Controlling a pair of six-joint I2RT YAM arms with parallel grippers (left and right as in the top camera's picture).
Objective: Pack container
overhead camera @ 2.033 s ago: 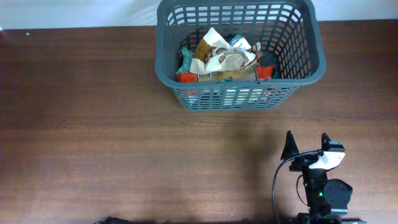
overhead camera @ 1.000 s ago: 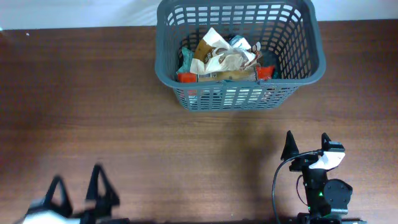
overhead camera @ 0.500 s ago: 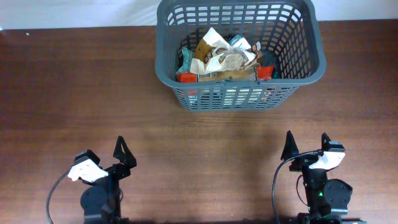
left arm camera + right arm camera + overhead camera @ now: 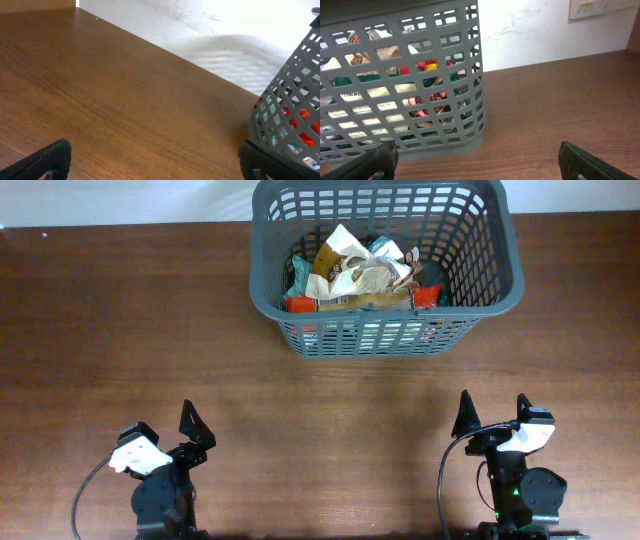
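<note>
At the table's [image 4: 120, 330] near edge my left gripper [image 4: 165, 435] and right gripper [image 4: 493, 415] sit open and empty, the container [image 4: 262, 290] at the far edge looks packed, so I'd just park clear of it.

Bright, even light. The wall [image 4: 215, 25] beyond the left pincer [image 4: 155, 162] glares white; its fingertips [image 4: 42, 160] look dark and blurred.

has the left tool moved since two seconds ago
Yes. The left tool came into the overhead view from the bottom-left edge, moving right and up the table toward the container, and now sits level with the right tool.
</note>
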